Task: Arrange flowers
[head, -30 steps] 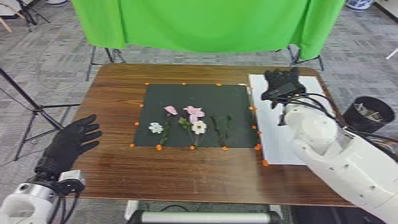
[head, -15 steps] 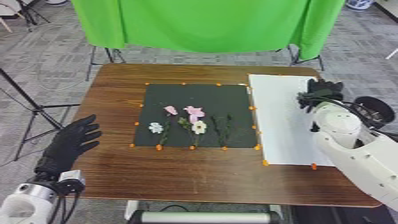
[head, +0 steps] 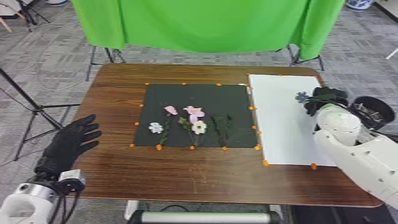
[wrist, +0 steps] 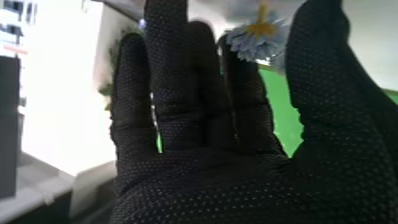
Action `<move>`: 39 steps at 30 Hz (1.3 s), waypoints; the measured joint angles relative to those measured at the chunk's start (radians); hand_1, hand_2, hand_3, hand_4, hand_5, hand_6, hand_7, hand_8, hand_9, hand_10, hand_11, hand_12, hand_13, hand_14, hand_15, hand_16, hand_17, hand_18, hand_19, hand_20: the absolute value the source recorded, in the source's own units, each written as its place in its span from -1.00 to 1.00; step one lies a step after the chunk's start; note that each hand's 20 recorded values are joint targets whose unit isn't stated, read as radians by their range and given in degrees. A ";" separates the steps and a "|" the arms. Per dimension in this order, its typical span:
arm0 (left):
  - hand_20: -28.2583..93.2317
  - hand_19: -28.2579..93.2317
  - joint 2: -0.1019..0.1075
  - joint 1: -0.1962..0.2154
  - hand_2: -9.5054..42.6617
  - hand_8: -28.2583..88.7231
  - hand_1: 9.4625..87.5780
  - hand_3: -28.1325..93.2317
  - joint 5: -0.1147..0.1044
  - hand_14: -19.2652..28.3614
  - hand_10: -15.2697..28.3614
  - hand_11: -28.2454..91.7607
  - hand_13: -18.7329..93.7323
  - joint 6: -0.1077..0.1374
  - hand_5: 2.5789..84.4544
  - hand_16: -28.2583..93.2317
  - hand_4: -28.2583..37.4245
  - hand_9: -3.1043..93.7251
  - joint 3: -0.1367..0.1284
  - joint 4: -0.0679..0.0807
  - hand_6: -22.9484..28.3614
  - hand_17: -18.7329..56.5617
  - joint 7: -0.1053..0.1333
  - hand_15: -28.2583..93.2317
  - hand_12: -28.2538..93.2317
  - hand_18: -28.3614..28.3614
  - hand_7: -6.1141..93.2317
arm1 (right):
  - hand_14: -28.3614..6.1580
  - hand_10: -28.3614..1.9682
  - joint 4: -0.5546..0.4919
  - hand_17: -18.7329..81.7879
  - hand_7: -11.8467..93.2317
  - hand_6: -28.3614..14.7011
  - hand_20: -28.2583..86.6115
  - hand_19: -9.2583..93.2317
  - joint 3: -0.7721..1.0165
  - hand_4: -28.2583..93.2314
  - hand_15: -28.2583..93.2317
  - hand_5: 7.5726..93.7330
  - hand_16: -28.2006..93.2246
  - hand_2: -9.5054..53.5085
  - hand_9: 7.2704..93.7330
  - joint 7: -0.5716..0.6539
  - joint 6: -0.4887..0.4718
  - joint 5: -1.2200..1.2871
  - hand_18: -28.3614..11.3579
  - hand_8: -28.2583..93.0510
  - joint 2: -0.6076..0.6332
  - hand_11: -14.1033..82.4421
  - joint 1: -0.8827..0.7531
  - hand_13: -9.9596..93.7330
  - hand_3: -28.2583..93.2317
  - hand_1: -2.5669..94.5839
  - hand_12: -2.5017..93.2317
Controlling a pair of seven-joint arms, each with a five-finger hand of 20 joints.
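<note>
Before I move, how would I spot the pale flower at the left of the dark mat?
On the brown table, find the dark mat. Near its left edge, in the half closer to the robot, lies a small pale flower. It is the leftmost bloom there, with a small pink flower farther from the robot and slightly right.

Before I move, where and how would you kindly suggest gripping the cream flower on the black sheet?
Probably by the thin stem, coming from the robot's side: it seems to run that way from the cream flower, while pink flowers lie just beyond it.
</note>
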 measured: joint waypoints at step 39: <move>-0.37 0.27 0.004 -0.036 -0.85 -0.74 -0.55 0.62 0.003 0.38 0.24 -0.02 -0.35 -0.013 -0.38 -0.55 -0.91 -0.46 0.016 0.008 0.03 -0.71 -0.012 0.11 -0.28 0.76 -0.37 | 0.59 0.62 -0.152 -0.10 0.11 0.54 0.00 0.70 -0.279 -1.00 0.35 0.48 -0.12 -1.00 0.87 -0.378 0.221 -0.324 -0.50 -0.62 -0.221 -0.35 0.122 0.75 0.83 0.01 -0.05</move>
